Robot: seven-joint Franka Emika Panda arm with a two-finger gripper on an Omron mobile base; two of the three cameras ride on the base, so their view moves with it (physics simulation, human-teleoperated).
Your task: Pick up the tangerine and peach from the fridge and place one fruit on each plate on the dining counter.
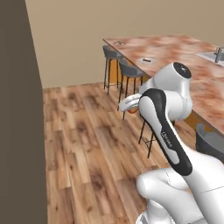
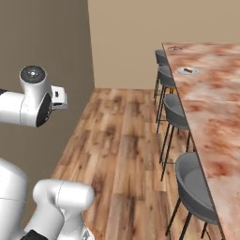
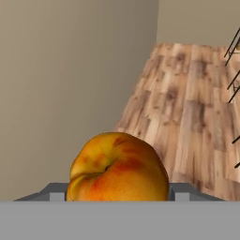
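1. The round red-orange peach with a yellowish patch point(image 3: 117, 168) sits right at the robot's hand, seated between the grey finger mounts of the two-finger gripper point(image 3: 117, 194). The fingers look clamped on it from either side, though their tips are hidden behind the fruit.
2. Beyond the peach I see a plain tan wall and the brown plank wood floor point(image 3: 187, 108).
3. The long dining counter with the pink-brown marbled stone top point(image 2: 211, 108) runs along the right, well apart from the hand.
4. Two small round plates rest on it, one nearer point(image 2: 188, 71) and one at the far end point(image 2: 175, 48).
5. Grey stools on thin dark legs point(image 2: 176, 110) line its near edge.
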